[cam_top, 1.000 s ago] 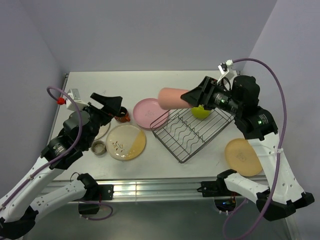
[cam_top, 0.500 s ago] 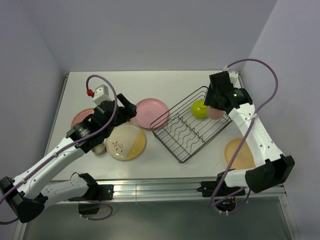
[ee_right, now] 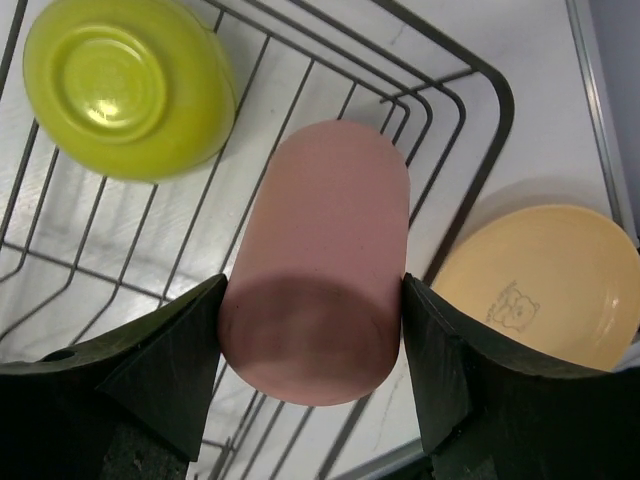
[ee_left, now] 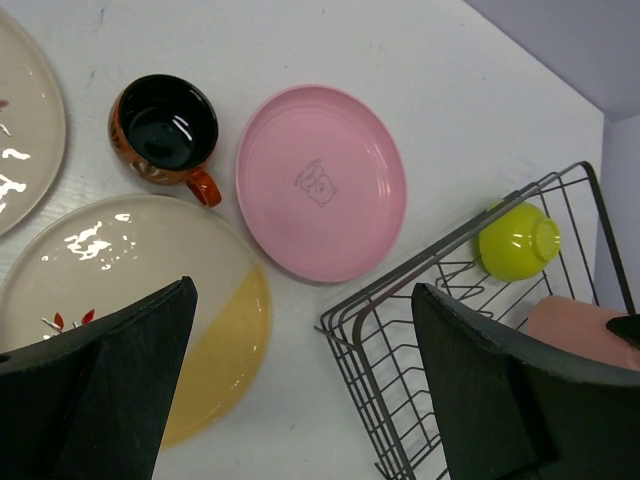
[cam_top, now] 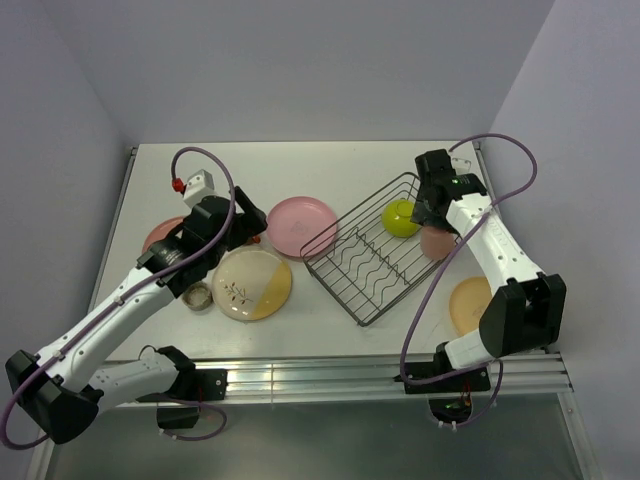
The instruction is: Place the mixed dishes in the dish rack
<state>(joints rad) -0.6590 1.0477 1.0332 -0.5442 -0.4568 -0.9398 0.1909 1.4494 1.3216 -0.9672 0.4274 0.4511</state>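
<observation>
To your left, the left fingers (ee_left: 110,390) stand wide apart with nothing between them, hanging over the loose dishes on the bench (cam_top: 300,165). Below them are:

- a pale plate (ee_left: 20,120) at the far left
- a dark mug (ee_left: 165,128), upright, its handle turned toward the cream-and-yellow plate (ee_left: 150,300)
- a small grey cup (cam_top: 198,295) just beside that plate
- a pink plate (ee_left: 320,180) lying just short of the rack (cam_top: 375,265)

All of these rest on the bench outside the rack, so you have yet to load them. I judge the wide opening is meant for a pick from this group, with the mug and the pink plate closest.

In the middle, the black wire rack sits at an angle. The green bowl (ee_right: 125,85) is already in its far corner, turned so that its base shows.

To your right, the right fingers (ee_right: 160,380) are clamped on either side of the salmon cup (ee_right: 320,250). They hold it at a tilt over the rack's right end, next to the bowl. It seems to be held low so it can be set among the wires, though you cannot tell whether it touches them. The orange plate (ee_right: 540,280) lies flat on the bench just outside that end of the rack, not yet loaded.
</observation>
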